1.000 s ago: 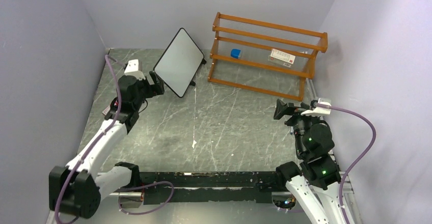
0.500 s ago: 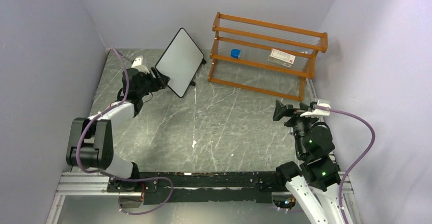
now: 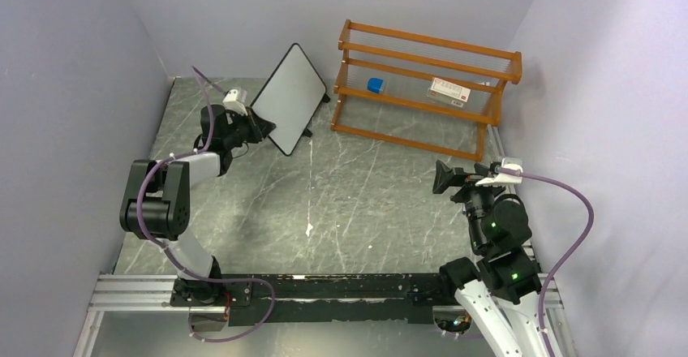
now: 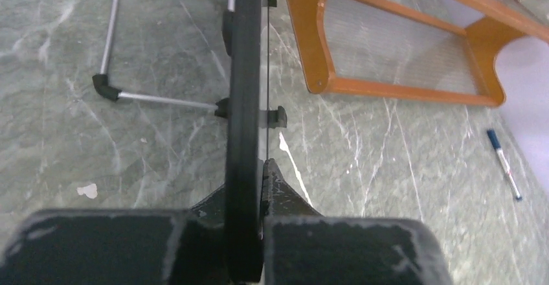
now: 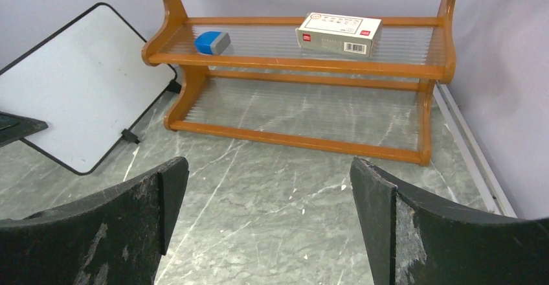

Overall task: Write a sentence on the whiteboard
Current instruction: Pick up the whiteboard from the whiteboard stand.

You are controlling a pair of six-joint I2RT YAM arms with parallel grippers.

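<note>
Left gripper (image 4: 254,181) pinches the black-framed whiteboard (image 3: 288,96) (rounded corners).

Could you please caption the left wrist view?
Left gripper shut on the black-framed whiteboard, edge-on; orange wooden rack beyond.

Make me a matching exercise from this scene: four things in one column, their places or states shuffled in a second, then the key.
Things
1. left gripper
2. right gripper
3. blue eraser
4. marker

Places or states
A. lying on the table, off the rack
B. open, holding nothing
C. on a shelf of the rack
D. shut on the edge of the whiteboard

Pairs: 1-D, 2-B, 3-C, 4-A
</note>
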